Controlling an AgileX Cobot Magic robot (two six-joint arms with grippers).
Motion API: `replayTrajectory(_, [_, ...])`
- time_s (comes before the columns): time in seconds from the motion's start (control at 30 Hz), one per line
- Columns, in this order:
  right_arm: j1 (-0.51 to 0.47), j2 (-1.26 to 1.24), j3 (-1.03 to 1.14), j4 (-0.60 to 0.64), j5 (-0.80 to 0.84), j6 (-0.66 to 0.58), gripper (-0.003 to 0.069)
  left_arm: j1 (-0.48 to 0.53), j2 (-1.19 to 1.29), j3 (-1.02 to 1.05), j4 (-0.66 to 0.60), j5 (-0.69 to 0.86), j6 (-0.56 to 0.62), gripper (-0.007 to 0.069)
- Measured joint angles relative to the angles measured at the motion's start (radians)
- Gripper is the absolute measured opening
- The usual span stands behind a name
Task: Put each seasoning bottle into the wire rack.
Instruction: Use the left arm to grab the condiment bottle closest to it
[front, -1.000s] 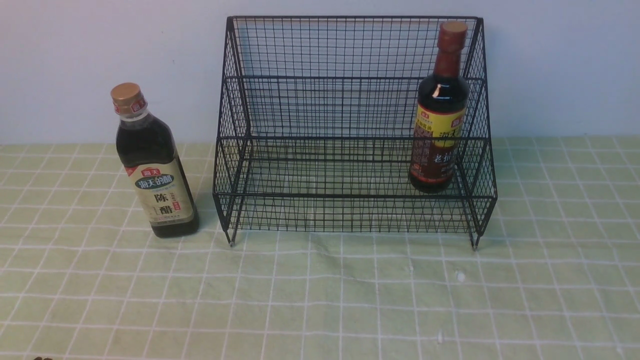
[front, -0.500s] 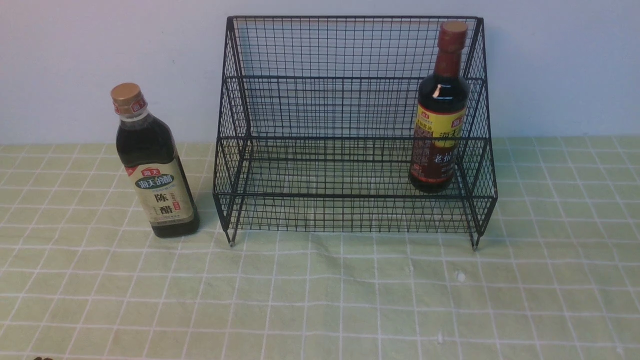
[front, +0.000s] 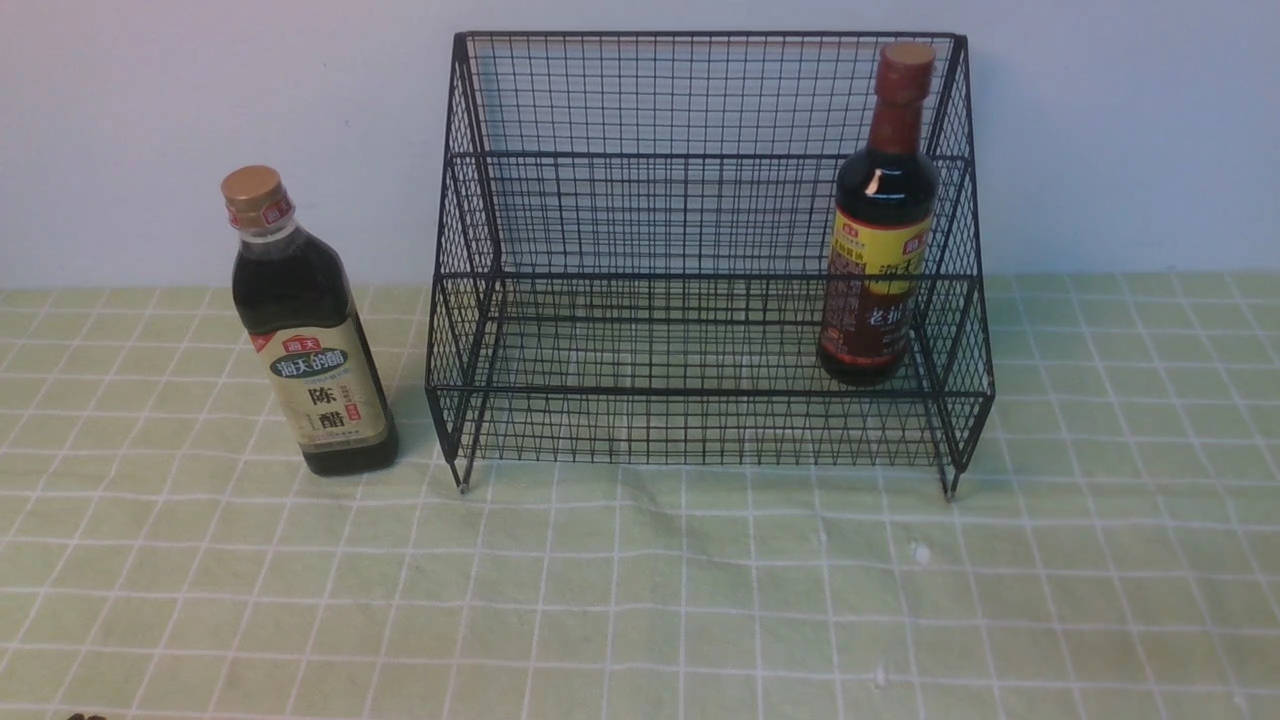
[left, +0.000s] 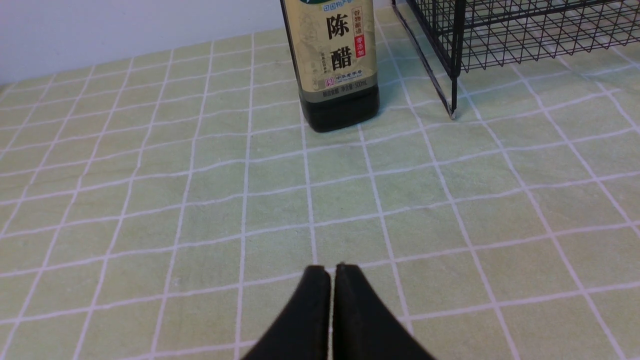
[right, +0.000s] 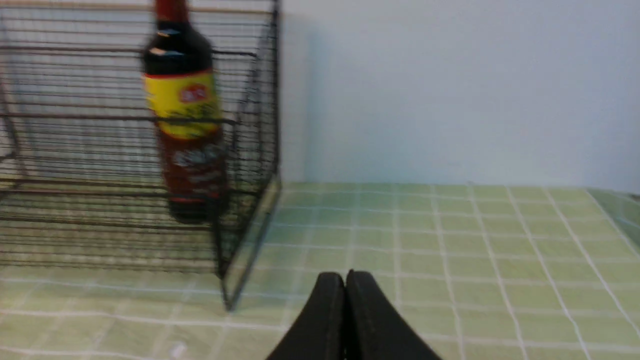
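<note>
The black wire rack (front: 700, 150) stands at the back of the table. A round dark bottle (front: 880, 215) with a long reddish-brown neck and a yellow-red label stands upright inside it at the right end; the right wrist view shows that round bottle (right: 185, 120) behind the mesh. A squarish dark bottle (front: 310, 330) with a gold cap and beige label stands on the cloth left of the rack. My left gripper (left: 332, 267) is shut and empty, well short of this squarish bottle (left: 337, 65). My right gripper (right: 345, 275) is shut and empty, high above the table and well short of the rack.
A green checked cloth (front: 640, 600) covers the table. A pale wall (front: 150, 120) rises close behind the rack. Neither arm shows in the front view.
</note>
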Motion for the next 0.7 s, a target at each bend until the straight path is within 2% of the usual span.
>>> replayTrajectory(0.13, [-0.05, -0.006, 0.05, 0.007, 0.033, 0.0, -0.0012, 0.0, 0.0, 0.0, 0.0, 0.0, 0.0, -0.0006])
replayTrajectory(0.7, [-0.051, -0.006, 0.048, 0.007, 0.051, 0.0, -0.0012, 0.0, 0.0, 0.0, 0.0, 0.0, 0.0, -0.0006])
